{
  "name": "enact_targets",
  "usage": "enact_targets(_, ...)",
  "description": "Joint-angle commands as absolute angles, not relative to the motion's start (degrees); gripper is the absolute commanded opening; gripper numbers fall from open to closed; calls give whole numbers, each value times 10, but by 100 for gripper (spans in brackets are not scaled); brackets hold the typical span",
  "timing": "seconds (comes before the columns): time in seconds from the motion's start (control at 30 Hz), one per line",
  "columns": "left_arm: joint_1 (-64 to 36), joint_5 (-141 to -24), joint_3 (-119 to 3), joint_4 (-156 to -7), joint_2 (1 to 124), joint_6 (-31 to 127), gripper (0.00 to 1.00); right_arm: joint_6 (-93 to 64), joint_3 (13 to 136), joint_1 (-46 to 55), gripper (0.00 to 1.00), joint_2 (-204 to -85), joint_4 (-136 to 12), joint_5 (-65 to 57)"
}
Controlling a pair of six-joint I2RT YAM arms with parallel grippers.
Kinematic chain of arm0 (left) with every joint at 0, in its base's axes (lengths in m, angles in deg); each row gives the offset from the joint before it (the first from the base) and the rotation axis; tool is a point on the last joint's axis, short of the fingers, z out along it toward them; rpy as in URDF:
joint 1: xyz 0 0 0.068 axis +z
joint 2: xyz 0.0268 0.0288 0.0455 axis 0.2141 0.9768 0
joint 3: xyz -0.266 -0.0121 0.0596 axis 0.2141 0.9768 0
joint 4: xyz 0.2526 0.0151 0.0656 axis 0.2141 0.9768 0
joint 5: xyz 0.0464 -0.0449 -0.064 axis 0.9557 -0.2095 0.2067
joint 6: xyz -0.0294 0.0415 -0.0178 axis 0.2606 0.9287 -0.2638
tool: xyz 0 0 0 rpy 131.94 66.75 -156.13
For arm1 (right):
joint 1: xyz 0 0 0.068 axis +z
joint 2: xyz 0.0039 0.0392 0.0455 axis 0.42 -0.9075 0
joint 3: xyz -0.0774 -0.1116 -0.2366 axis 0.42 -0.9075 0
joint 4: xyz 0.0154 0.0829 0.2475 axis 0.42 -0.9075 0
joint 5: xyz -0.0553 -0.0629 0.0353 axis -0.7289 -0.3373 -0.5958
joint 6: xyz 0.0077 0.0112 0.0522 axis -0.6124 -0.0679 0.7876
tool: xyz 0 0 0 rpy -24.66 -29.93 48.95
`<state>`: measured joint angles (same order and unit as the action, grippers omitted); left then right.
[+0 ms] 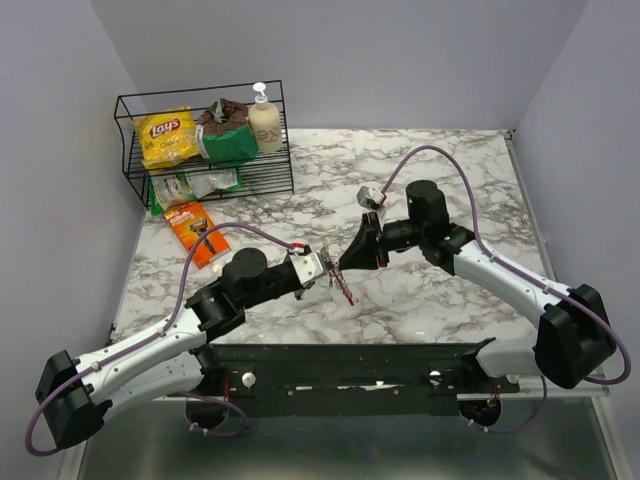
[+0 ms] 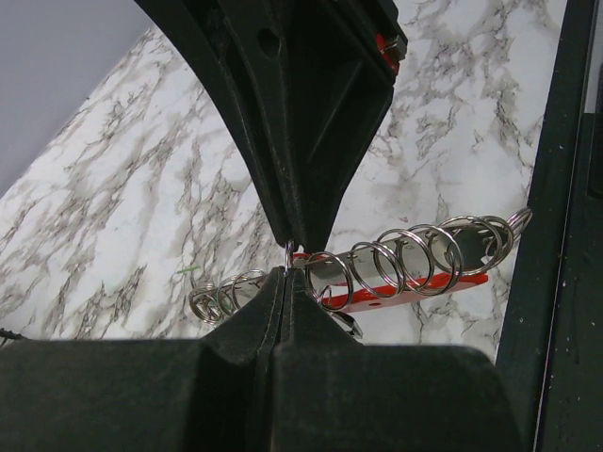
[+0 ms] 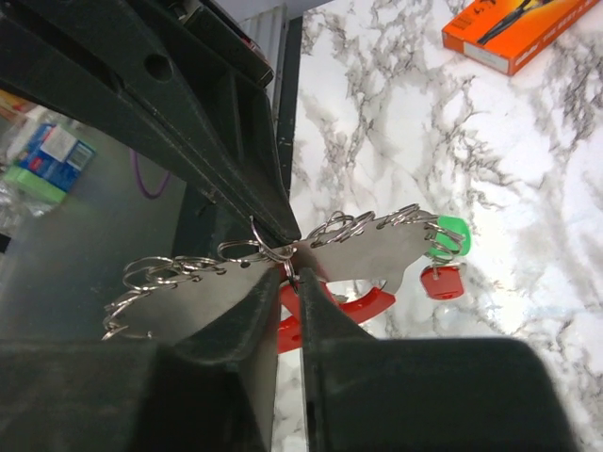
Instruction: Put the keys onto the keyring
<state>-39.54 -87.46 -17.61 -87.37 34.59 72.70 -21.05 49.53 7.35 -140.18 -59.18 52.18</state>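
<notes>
Pinching with both fingers pressed flat together, the left gripper (image 2: 285,282) grips the metal of the keyring (image 2: 405,290) at about mid-length. No gap shows between its black, wedge-shaped fingers.

Right gripper (image 3: 289,282): fingers parted by a narrow slit, meeting the left gripper tip to tip. A thin wire ring and a strip of red sit in the slit; whether the pads press on them cannot be told.

Keyring: a curved red plastic loop carrying a row of bright, overlapping steel split rings and a flat, polished metal strip. It hangs between the two tips, over the near centre of the table (image 1: 440,300), whose top is white marble pattern with grey veins.

At one end sit a green-headed key (image 3: 448,235) and, just beneath it, a red-headed key (image 3: 441,282), both heads smooth plastic.
</notes>
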Motion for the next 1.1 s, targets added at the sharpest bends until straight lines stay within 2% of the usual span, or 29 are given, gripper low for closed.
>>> enact_targets(0.0,-401,-894,-175,-916,338,726,0,-213,492,74,37,-1400,-574,525)
enact_targets(0.03,-401,-893,-175,-915,337,726,0,-213,492,74,46,-1397,-574,522)
enact_targets(0.13,-402,-891,-175,-912,336,727,0,-214,487,74,57,-1383,-574,507)
enact_targets(0.43,-402,-881,-171,-905,327,741,0,-228,484,74,64,-1339,-574,465)
enact_targets(0.57,-402,-882,-165,-912,319,747,0,-232,488,74,64,-1325,-575,464)
enact_targets(1.07,-402,-920,-139,-979,292,743,0,-247,521,78,47,-1334,-586,556)
